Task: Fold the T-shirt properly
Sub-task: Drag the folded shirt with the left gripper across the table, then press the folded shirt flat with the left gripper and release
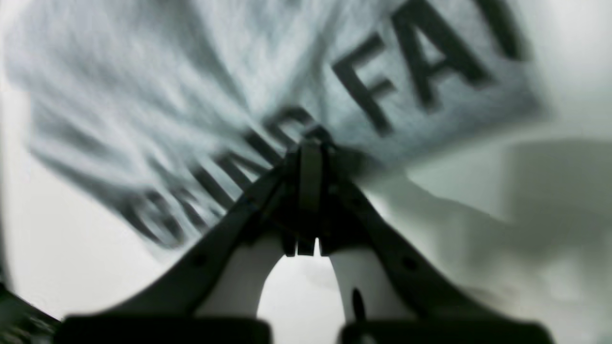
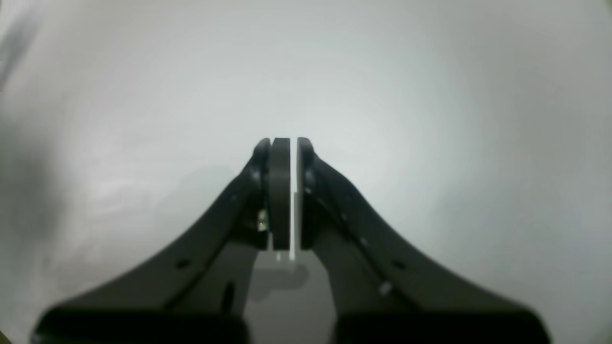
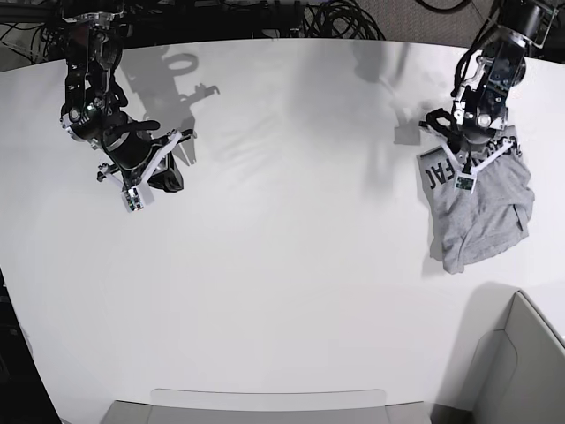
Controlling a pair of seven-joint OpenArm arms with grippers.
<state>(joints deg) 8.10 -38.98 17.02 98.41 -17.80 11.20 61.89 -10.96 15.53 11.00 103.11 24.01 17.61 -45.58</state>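
The heather-grey T-shirt (image 1: pixel 191 91) is bunched up, with black block lettering showing, blurred in the left wrist view. In the base view the T-shirt (image 3: pixel 490 216) sits crumpled at the table's right side, part of it raised. My left gripper (image 1: pixel 311 138) is shut on a fold of the shirt near the lettering; in the base view it (image 3: pixel 452 157) is at the middle of the shirt's upper edge. My right gripper (image 2: pixel 292 143) is shut and empty over bare table; in the base view it (image 3: pixel 165 179) is far off at the left.
The white table (image 3: pixel 282 256) fills the base view. A grey box (image 3: pixel 530 362) stands at the front right corner. A flat grey tray edge (image 3: pixel 265 402) lies along the front. Cables (image 3: pixel 335 18) hang behind the table's back edge.
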